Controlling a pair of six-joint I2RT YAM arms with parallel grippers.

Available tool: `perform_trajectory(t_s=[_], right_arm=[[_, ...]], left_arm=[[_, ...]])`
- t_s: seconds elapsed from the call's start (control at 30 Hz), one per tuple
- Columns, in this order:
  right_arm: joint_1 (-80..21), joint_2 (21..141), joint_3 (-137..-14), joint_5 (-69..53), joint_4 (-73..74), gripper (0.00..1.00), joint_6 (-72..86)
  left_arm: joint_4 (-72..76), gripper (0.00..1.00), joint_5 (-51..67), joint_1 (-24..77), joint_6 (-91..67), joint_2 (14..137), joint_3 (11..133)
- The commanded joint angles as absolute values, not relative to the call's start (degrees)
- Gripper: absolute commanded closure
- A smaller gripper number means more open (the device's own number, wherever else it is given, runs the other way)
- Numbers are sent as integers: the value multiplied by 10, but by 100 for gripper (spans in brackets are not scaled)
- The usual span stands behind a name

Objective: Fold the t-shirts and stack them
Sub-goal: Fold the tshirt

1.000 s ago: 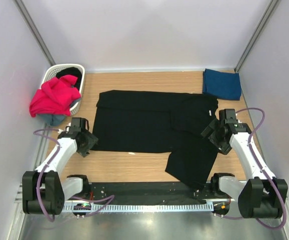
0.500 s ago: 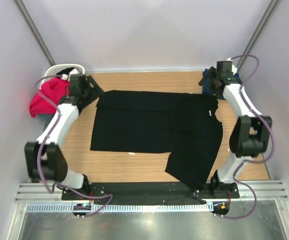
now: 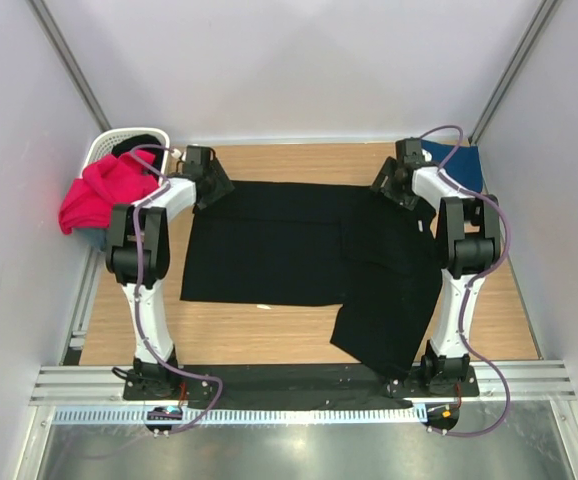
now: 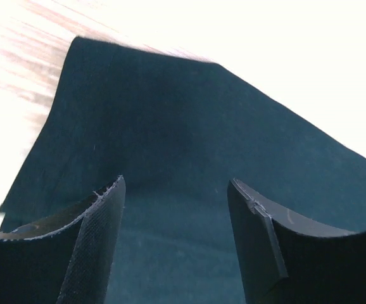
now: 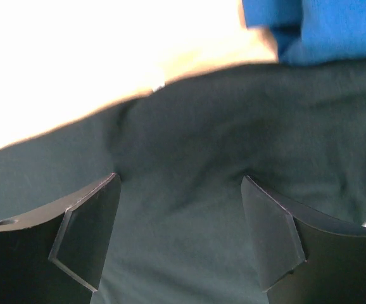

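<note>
The large black t-shirt lies spread across the wooden table, with one part hanging toward the near edge. My left gripper is open at the shirt's far left corner, its jaws over the black cloth. My right gripper is open at the shirt's far right edge, its jaws over the black cloth. The folded navy blue t-shirt lies at the far right and shows in the right wrist view. The magenta-red t-shirt hangs over the basket.
A white lattice laundry basket stands at the far left corner with dark cloth inside. Grey walls enclose the table on three sides. A metal rail runs along the near edge.
Both arms swung from the table's near sides to the far side. Both grippers now sit at the far corners of the black shirt. The shirt has not moved.
</note>
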State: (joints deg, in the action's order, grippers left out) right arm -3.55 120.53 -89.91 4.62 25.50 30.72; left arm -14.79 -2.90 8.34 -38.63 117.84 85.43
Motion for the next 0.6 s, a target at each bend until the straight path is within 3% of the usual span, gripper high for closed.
perform_trajectory(t_s=[0.0, 0.57], right_arm=[[-42, 1233, -926, 66, 236, 18, 302], [-109, 1261, -920, 83, 243, 17, 338]], left_arm=[[-117, 33, -46, 83, -373, 1200, 887], [-268, 33, -184, 47, -432, 1263, 933]])
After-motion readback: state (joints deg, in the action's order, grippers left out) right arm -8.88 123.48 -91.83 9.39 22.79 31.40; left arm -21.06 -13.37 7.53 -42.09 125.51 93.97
